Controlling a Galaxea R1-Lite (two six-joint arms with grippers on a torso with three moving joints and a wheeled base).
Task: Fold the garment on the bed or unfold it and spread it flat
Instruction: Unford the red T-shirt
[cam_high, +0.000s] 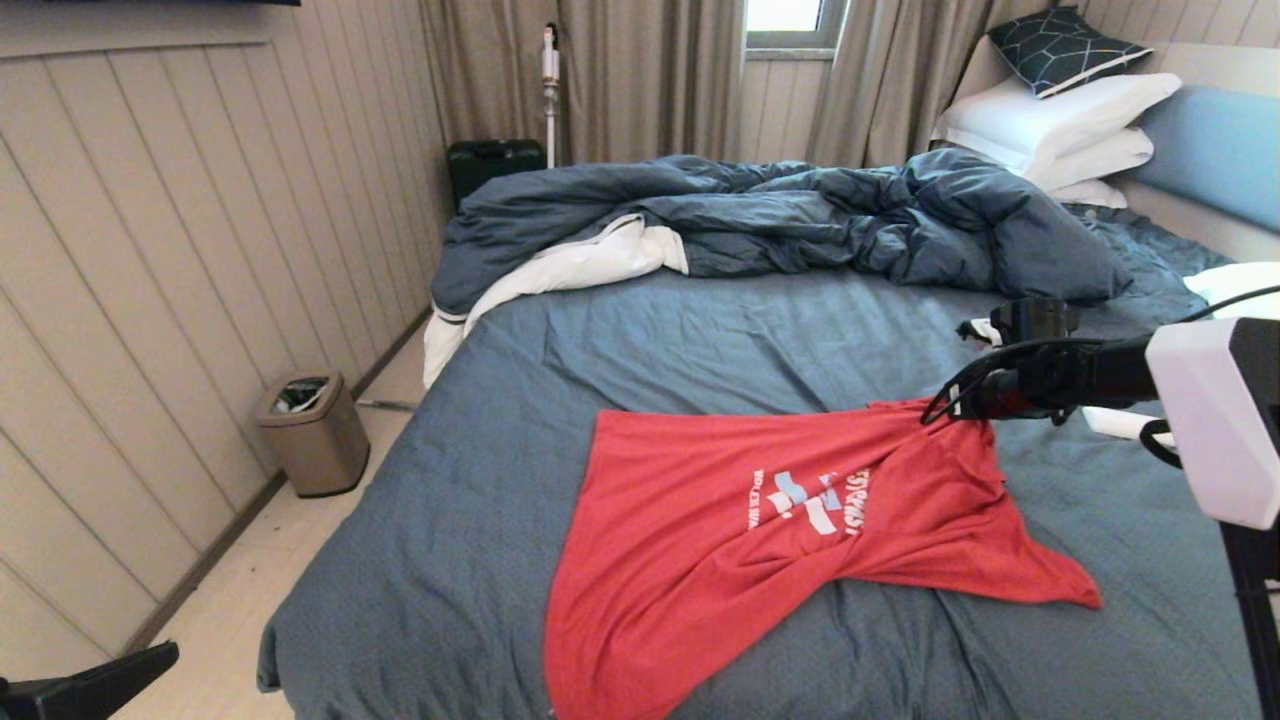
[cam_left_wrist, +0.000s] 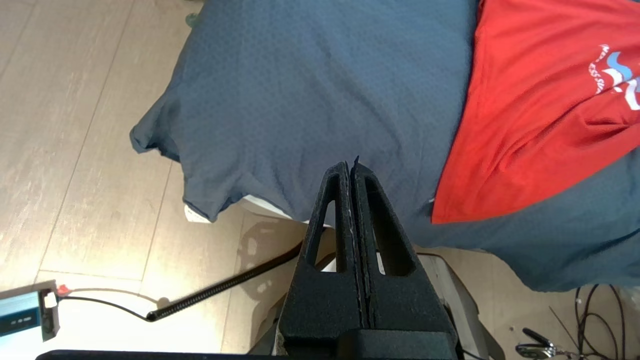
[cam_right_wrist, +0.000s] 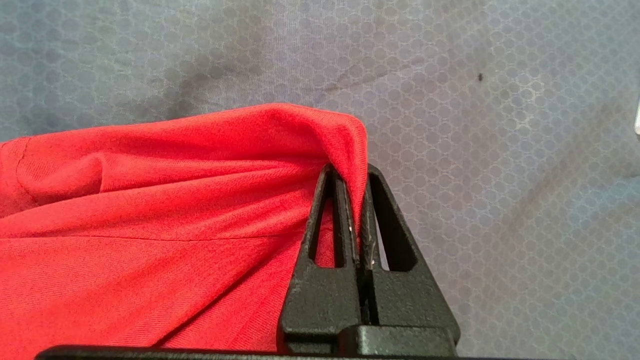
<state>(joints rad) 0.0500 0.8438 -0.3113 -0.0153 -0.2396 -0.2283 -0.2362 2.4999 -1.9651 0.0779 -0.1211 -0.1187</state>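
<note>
The red T-shirt (cam_high: 760, 520) lies half spread on the blue-grey sheet of the bed (cam_high: 700, 340), its white and light-blue print facing up. My right gripper (cam_high: 945, 408) is shut on a bunched fold at the shirt's far right corner, lifting it slightly; in the right wrist view (cam_right_wrist: 356, 172) red cloth (cam_right_wrist: 150, 210) is pinched between the fingers. My left gripper (cam_left_wrist: 350, 167) is shut with nothing in it, hanging beyond the bed's near left corner over the floor, with the shirt's edge (cam_left_wrist: 540, 125) off to one side.
A rumpled dark blue duvet (cam_high: 780, 215) lies across the far half of the bed, white pillows (cam_high: 1060, 120) by the light blue headboard. A small bin (cam_high: 312, 430) stands on the floor left of the bed. Cables (cam_left_wrist: 220, 287) run below the left gripper.
</note>
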